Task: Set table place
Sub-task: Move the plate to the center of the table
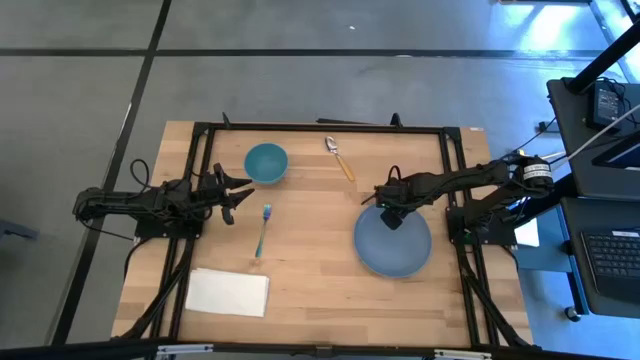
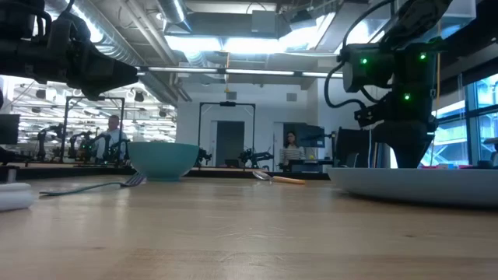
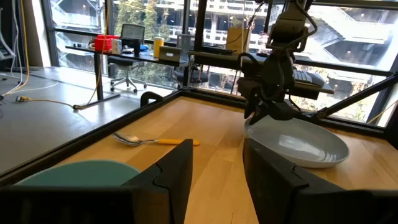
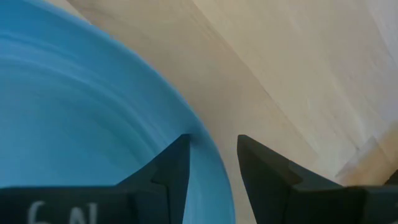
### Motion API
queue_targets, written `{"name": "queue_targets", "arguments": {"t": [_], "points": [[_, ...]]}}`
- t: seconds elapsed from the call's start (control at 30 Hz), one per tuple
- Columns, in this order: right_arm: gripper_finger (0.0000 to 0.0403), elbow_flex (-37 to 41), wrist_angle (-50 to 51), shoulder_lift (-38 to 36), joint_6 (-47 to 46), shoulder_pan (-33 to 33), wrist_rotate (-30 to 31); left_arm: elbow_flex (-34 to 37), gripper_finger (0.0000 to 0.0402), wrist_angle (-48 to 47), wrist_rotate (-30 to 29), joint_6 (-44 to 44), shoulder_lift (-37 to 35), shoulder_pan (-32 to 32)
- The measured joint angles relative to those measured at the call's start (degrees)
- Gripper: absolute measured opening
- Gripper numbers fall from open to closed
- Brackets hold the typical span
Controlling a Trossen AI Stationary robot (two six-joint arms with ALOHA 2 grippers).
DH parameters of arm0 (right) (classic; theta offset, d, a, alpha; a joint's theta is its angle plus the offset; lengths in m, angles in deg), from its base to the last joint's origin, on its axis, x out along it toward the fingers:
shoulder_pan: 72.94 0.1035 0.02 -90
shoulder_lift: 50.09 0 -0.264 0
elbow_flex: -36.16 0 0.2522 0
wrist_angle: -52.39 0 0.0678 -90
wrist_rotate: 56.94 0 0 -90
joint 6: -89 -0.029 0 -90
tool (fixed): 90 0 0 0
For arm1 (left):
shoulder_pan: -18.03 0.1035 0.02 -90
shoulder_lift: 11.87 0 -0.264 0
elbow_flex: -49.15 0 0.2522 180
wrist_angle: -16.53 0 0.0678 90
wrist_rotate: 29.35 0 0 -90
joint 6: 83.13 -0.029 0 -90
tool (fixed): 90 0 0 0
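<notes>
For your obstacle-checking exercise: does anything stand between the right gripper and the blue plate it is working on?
Nothing visible does. The right gripper is already at the blue plate's rim, its open fingers straddling the edge in the right wrist view. The spoon, bowl and fork lie apart from it on the table.

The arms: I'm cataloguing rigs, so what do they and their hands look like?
Both are dark, slim and jointed. The left hand and right hand each end in two flat black fingers. Green lights glow on the right arm; a silver motor sits near its base.
</notes>
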Motion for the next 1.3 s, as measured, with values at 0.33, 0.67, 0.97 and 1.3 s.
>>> {"name": "queue_targets", "arguments": {"t": [0.33, 0.67, 0.97, 1.3], "points": [[0.0122, 0.0, -0.3, 0.7, -1.2, -1.7, -0.9, 0.0, 0.0135, 0.0, 0.0, 0.0, 0.0, 0.0], [0.0019, -0.3, -0.8, 0.1, -2.1, -1.7, -1.8, 0.0, 0.0135, 0.0, 0.0, 0.0, 0.0, 0.0], [0.0009, -8.1, -9.9, -1.1, -4.4, 0.8, -10.9, 0.0, 0.0135, 0.0, 0.0, 0.0, 0.0, 0.0], [0.0009, -16.3, -17.9, 7.1, -5.0, 5.4, -10.8, 0.0, 0.0135, 0.0, 0.0, 0.2, 0.0, 0.0]]}}
